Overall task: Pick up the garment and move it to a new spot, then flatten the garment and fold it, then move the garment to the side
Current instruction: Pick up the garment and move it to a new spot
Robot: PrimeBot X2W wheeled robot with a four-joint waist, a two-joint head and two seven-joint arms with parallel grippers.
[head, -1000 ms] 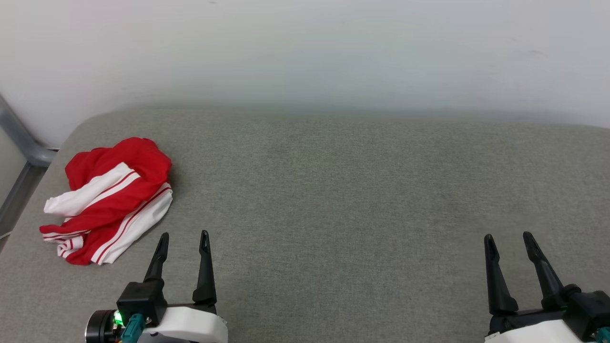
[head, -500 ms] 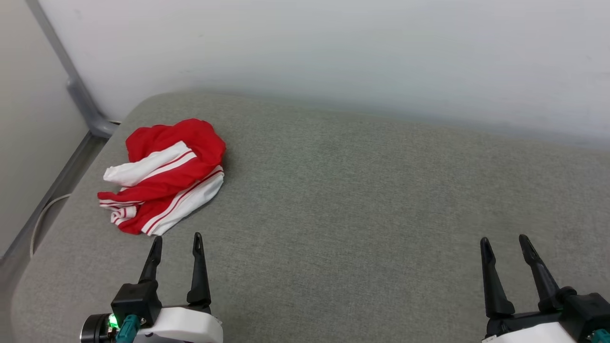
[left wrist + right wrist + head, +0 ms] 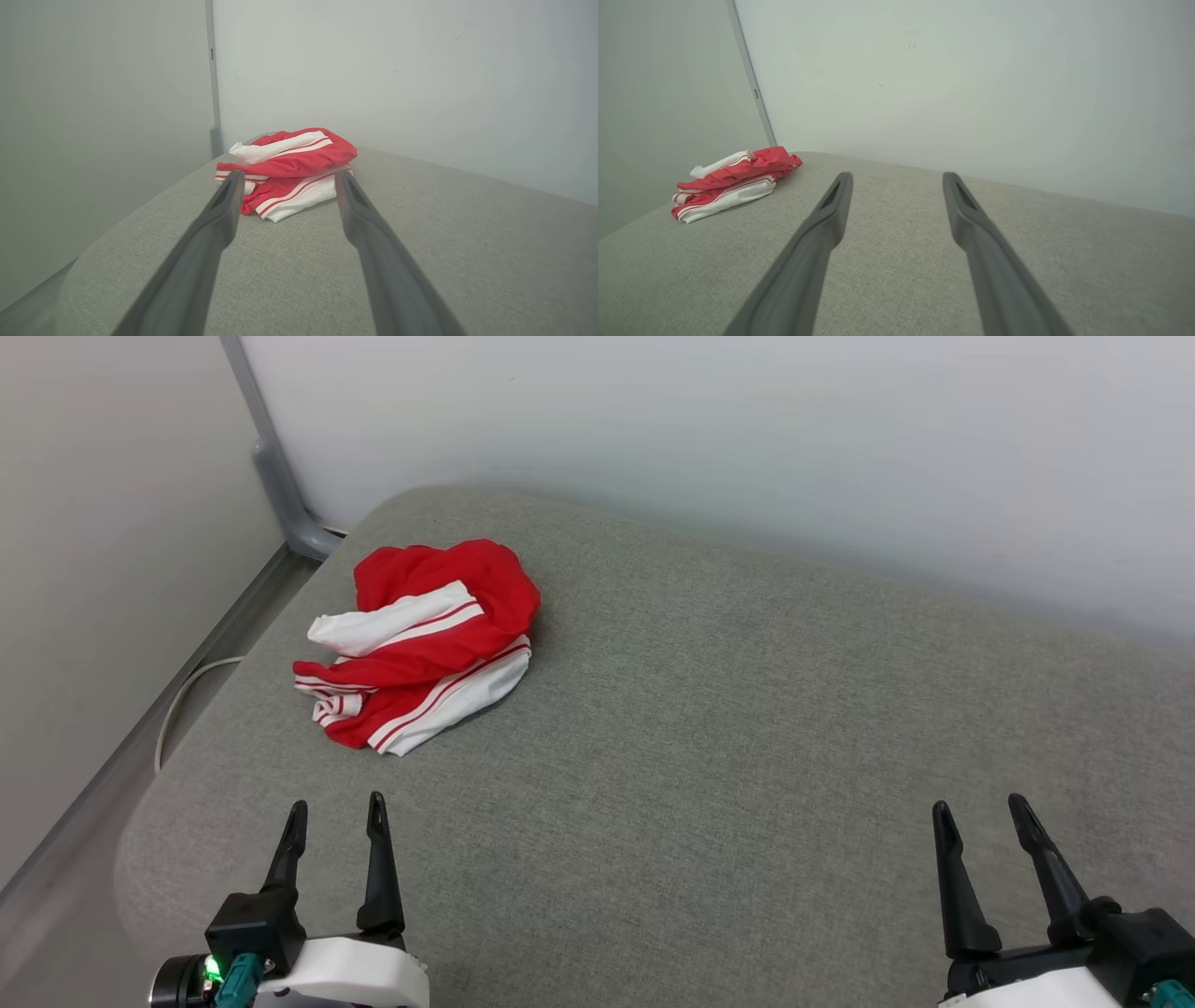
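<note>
Grey woven upholstery [image 3: 747, 756] spreads across my head view as one broad padded surface, its rounded far corner up at 11 o'clock, with a plain pale wall [image 3: 747, 429] behind it. At that corner a grey metal post [image 3: 271, 476] runs up the wall, and a thin pale cable [image 3: 182, 695] loops along the floor at 9 o'clock, just off the padded edge. I see the garment [image 3: 425, 644] at about 10 o'clock from the centre of the head view, lying on the upholstery close to that far corner. It is a crumpled red heap with white sleeve cloth and red-and-white striped trim bunched over itself. I have the left gripper [image 3: 337, 801] at 7 o'clock in the head view, fingers pointing toward 12, jaws spread wide and empty. The garment sits at roughly 1 o'clock from its tips, apart from them. Through the left wrist camera the heap lies dead ahead at 12 o'clock, framed between the two dark fingers but beyond them, untouched. I have the right gripper [image 3: 977, 802] at 5 o'clock, jaws likewise wide and empty, over bare upholstery and well apart from the garment, which its wrist camera shows off at 9 o'clock.
</note>
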